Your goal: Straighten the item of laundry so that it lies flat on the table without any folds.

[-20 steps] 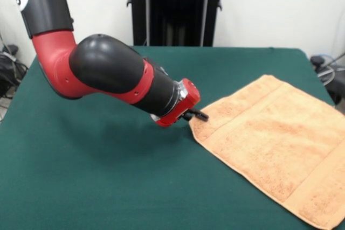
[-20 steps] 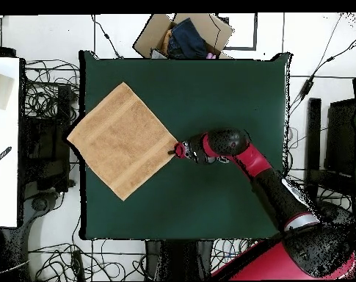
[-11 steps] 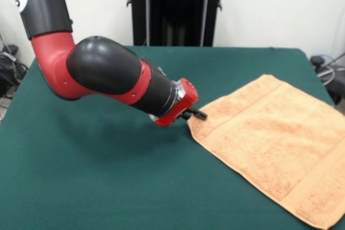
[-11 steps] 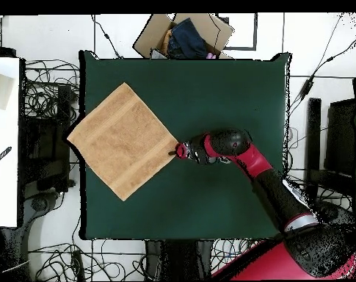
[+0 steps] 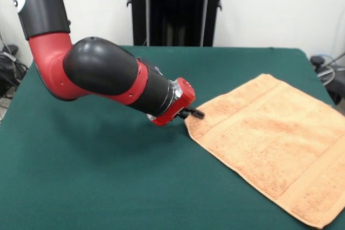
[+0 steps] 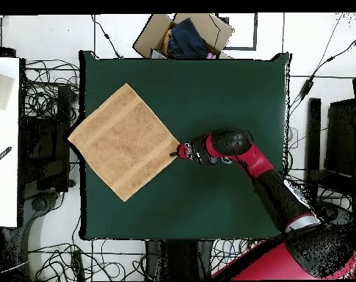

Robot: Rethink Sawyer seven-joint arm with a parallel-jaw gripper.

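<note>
Towel [image 5: 269, 149], peach-orange, spread flat and set diamond-wise on the green bench [image 5: 108, 187], one side corner reaching the bench edge in the overhead view [image 6: 122, 141], wide bare felt on the side away from that edge. Pincer [image 5: 193, 113] at the towel's inner corner, low over the cloth; it is clenched. Cardboard box [image 6: 182, 34] and tangled cables [image 6: 48, 88] on the floor around the bench

Even, bright indoor light; the arm [image 5: 108, 74] casts a soft shadow on the green table [image 5: 81, 176]; both views are sharp, without glare.
</note>
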